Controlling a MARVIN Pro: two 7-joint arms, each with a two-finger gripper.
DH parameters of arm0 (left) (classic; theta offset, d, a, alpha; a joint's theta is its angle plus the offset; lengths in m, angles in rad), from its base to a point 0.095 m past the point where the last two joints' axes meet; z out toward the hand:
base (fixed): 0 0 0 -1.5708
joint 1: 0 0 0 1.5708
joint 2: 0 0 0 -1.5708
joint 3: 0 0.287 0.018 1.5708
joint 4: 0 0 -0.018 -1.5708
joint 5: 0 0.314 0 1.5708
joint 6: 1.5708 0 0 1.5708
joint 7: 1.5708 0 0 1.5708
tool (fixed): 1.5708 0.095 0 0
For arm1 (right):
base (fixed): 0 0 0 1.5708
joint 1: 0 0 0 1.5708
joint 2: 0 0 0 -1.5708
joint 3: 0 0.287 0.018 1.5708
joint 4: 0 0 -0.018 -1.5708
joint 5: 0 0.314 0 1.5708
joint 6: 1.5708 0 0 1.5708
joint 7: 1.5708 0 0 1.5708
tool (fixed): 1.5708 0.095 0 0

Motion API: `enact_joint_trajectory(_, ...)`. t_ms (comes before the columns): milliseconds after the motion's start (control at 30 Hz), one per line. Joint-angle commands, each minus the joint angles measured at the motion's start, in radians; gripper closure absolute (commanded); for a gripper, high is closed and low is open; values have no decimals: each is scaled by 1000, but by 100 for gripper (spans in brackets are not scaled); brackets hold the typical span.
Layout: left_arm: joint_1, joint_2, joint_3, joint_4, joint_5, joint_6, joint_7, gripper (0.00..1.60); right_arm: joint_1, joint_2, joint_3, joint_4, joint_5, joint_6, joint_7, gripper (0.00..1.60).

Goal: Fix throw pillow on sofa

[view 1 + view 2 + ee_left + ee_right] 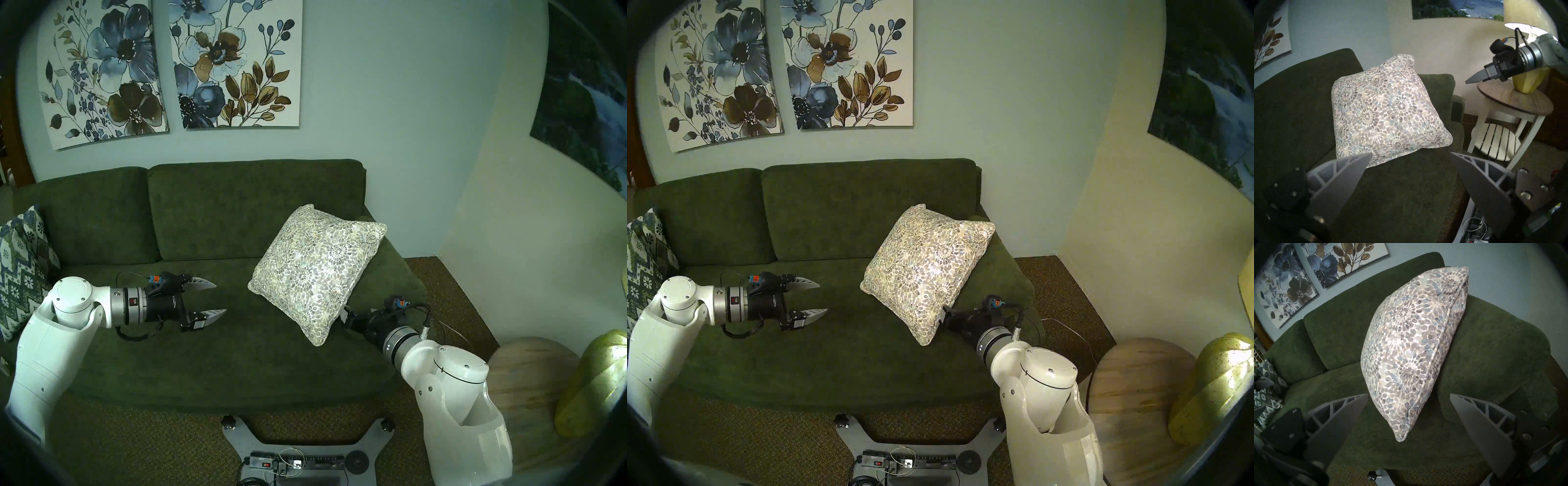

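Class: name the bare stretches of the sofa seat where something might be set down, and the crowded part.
Bare: sofa seat between zigzag pillow and throw pillow, beneath open left gripper. Crowded: the armrest end, with right gripper.

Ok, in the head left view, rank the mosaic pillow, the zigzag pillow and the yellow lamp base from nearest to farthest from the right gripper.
1. Mosaic throw pillow, directly ahead of the right gripper, leaning on the sofa arm.
2. Yellow lamp base, on the side table at far right.
3. Zigzag pillow, at the sofa's far left end.
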Motion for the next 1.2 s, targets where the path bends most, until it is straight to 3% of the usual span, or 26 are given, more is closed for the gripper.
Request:
enact_joint_trajectory(0, -55, 12, 10, 42, 6, -126, -96, 0, 50, 7, -19, 52, -3, 15, 10, 0)
enact_joint_trajectory(33, -61, 11, 11, 46, 8, -121, -106, 0, 55, 7, -17, 66, -2, 16, 10, 0)
enact_joint_trajectory(100, -76, 8, 18, 71, 9, -188, -140, 0, 71, 11, -17, 93, -2, 22, 12, 0)
enact_joint_trajectory(133, -85, 6, 19, 75, 11, -173, -153, 0, 79, 11, -16, 107, -1, 24, 13, 0)
enact_joint_trajectory(400, -150, -14, 43, 163, -3, -344, -266, 0, 137, 18, -17, 194, 6, 30, 27, 0)
enact_joint_trajectory(800, -294, -85, 133, 353, 91, -560, -211, 0, 181, 32, -32, 210, 13, 30, 55, 0)
enact_joint_trajectory(1000, -335, -90, 156, 404, 107, -611, -141, 0, 215, 36, -52, 240, 10, 38, 62, 0)
enact_joint_trajectory(1167, -404, -91, 195, 472, 100, -638, -148, 0, 270, 28, -73, 304, 4, 37, 59, 0)
